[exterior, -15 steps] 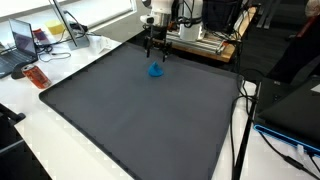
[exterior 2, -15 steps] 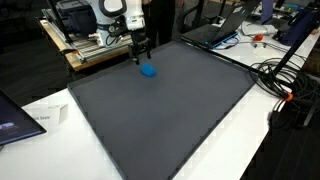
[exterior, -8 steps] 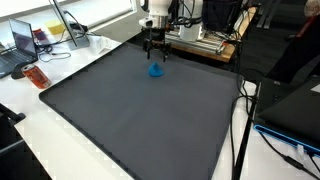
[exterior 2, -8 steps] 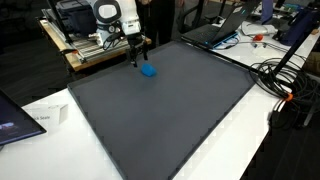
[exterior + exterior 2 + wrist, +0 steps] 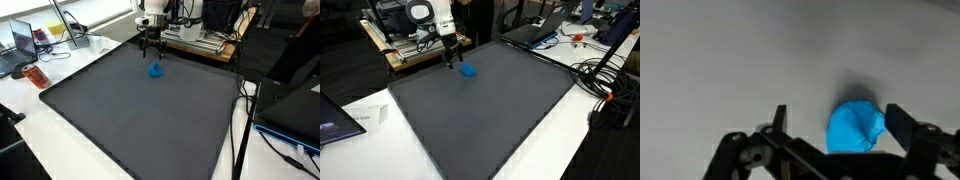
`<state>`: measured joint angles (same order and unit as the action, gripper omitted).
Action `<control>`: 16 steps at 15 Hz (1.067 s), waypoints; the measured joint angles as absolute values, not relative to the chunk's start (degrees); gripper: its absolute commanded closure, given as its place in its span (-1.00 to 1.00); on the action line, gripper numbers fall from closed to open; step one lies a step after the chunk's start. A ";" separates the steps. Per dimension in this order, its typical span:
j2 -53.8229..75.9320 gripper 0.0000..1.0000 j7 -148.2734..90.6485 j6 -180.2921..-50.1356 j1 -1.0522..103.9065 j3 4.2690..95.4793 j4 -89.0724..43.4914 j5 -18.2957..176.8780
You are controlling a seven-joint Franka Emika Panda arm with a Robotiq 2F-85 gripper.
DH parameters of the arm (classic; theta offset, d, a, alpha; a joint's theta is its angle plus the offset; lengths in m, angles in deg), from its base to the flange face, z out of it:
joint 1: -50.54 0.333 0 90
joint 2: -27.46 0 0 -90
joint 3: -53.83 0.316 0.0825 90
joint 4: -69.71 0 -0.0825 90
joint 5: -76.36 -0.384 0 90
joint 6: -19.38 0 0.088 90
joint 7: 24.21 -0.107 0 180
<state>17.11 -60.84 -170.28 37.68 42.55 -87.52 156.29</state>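
A small crumpled blue object [image 5: 155,70] [image 5: 468,70] lies on the dark grey mat [image 5: 140,120] [image 5: 485,115], close to its far edge. My gripper [image 5: 150,48] [image 5: 448,60] hangs just above the mat beside the object, pointing down, fingers spread. In the wrist view the blue object [image 5: 855,128] rests on the mat between the two black fingers [image 5: 780,118], nearer the right one and touching neither. The gripper [image 5: 840,120] is open and holds nothing.
A rack of equipment [image 5: 200,38] stands behind the mat's far edge. A laptop [image 5: 22,42] and a red item [image 5: 37,76] sit on the white table. Cables [image 5: 605,85] and another laptop [image 5: 535,30] lie beside the mat. A paper [image 5: 365,118] rests near one corner.
The gripper has come down a little and shifted sideways, close to the blue object. Its fingers stay spread and the object has not moved.
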 measured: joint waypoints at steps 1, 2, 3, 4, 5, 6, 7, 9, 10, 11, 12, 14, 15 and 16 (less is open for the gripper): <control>17.07 -1.00 -59.59 -170.68 37.13 42.55 -87.50 156.29; 16.99 -1.00 -58.45 -171.19 36.60 42.55 -87.47 156.29; 16.81 -1.00 -57.36 -171.72 36.13 42.56 -87.44 156.35; 16.52 -1.00 -56.30 -172.26 35.64 42.56 -87.33 156.60; 16.22 -1.00 -55.25 -172.84 35.18 42.57 -87.20 157.12; 15.83 -1.00 -54.39 -173.65 34.70 42.58 -87.01 158.23; 15.39 -1.00 -53.55 -174.51 34.19 42.59 -86.80 159.78; 14.41 -1.00 -52.90 -176.72 33.27 42.58 -86.02 163.38; 14.08 -1.00 -52.89 -178.09 32.90 42.54 -85.38 165.28; 13.97 -1.00 -52.91 -179.65 32.60 42.43 -84.58 167.11; 13.98 -1.00 -53.04 -181.22 32.41 42.21 -83.74 168.81; 13.99 -1.00 -54.12 -184.43 32.18 41.44 -81.74 172.94; 13.96 -1.00 -54.99 -186.28 32.14 40.93 -80.75 175.38; 13.88 -1.00 -56.37 -188.20 32.12 40.37 -79.67 178.14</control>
